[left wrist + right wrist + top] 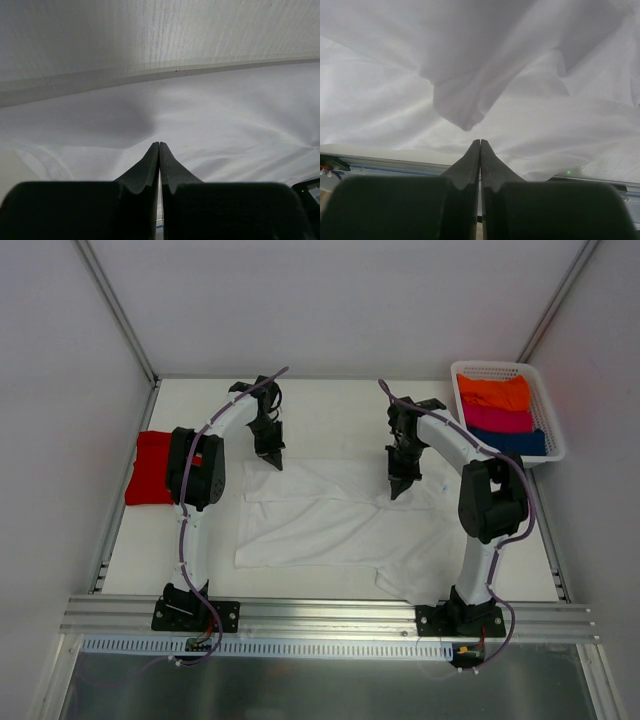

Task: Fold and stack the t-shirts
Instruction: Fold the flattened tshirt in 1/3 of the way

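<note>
The white t-shirt [330, 520] lies spread over the middle of the table, partly folded, with a loose flap at its near right. A folded red t-shirt [150, 468] rests at the left edge, partly behind the left arm. My left gripper [272, 458] points down at the white shirt's far left edge. Its jaws are shut tip to tip [159, 145] over white cloth [210, 120], with nothing showing between them. My right gripper [400, 486] stands over the shirt's far right part, also shut [480, 142]. A raised fold of white cloth [462, 107] sits just beyond its tips.
A white basket [553, 410] at the back right holds folded orange [495, 392], pink [497, 419] and blue [515, 440] clothes. White walls close in the left, back and right. An aluminium rail [330, 612] runs along the near edge.
</note>
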Tool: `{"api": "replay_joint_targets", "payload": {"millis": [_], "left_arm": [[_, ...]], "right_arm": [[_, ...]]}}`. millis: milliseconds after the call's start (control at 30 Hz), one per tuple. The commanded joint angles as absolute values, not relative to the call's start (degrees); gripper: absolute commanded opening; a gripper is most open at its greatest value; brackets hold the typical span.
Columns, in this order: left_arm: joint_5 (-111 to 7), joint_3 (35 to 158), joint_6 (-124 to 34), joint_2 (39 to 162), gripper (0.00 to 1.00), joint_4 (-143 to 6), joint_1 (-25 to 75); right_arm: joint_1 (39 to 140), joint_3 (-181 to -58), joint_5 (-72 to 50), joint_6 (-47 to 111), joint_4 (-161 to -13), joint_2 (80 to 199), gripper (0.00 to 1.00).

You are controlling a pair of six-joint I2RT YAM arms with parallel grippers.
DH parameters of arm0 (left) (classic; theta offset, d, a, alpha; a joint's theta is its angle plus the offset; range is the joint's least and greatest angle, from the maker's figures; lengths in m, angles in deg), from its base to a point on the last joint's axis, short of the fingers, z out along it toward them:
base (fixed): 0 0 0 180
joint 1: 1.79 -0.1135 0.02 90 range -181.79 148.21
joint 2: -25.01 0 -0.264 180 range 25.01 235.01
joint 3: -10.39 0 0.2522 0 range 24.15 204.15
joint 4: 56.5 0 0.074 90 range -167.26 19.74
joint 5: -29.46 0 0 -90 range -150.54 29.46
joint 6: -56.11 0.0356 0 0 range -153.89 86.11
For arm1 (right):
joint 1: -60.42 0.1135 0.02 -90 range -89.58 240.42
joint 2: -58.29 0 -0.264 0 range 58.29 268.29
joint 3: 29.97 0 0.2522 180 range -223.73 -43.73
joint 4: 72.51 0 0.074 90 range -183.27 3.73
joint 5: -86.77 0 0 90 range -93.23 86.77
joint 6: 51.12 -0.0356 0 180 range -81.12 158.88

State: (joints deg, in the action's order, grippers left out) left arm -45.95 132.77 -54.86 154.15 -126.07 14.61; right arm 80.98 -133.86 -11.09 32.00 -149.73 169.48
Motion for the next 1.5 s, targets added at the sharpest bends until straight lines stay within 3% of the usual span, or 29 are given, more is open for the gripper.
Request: {"api": "replay_joint_targets", "payload": {"millis": [0,300,467,567,1067,1467], "left_arm": [[-44.72,133.58,-54.37,154.38,0.00,-127.22,14.20],[-45.24,132.61,-54.63,152.63,0.00,-127.13,14.29],[-44.63,135.68,-54.64,151.66,0.00,-125.81,14.20],[-44.02,138.14,-54.72,152.10,0.00,-125.81,14.29],[-45.42,130.50,-54.19,148.58,0.00,-125.19,14.20],[-45.25,130.50,-54.46,149.20,0.00,-125.19,14.20]], "right_arm": [[81.25,-130.40,-10.08,32.02,-152.19,166.57,0.02],[82.04,-128.27,-10.00,29.92,-148.42,164.90,0.02],[81.96,-135.38,-7.19,28.86,-146.65,166.64,0.23],[81.87,-141.45,-7.54,28.77,-146.74,171.11,0.27],[81.87,-146.91,-6.40,30.88,-146.03,182.47,0.30],[81.43,-138.39,-5.69,32.02,-146.03,176.24,0.30]]}}
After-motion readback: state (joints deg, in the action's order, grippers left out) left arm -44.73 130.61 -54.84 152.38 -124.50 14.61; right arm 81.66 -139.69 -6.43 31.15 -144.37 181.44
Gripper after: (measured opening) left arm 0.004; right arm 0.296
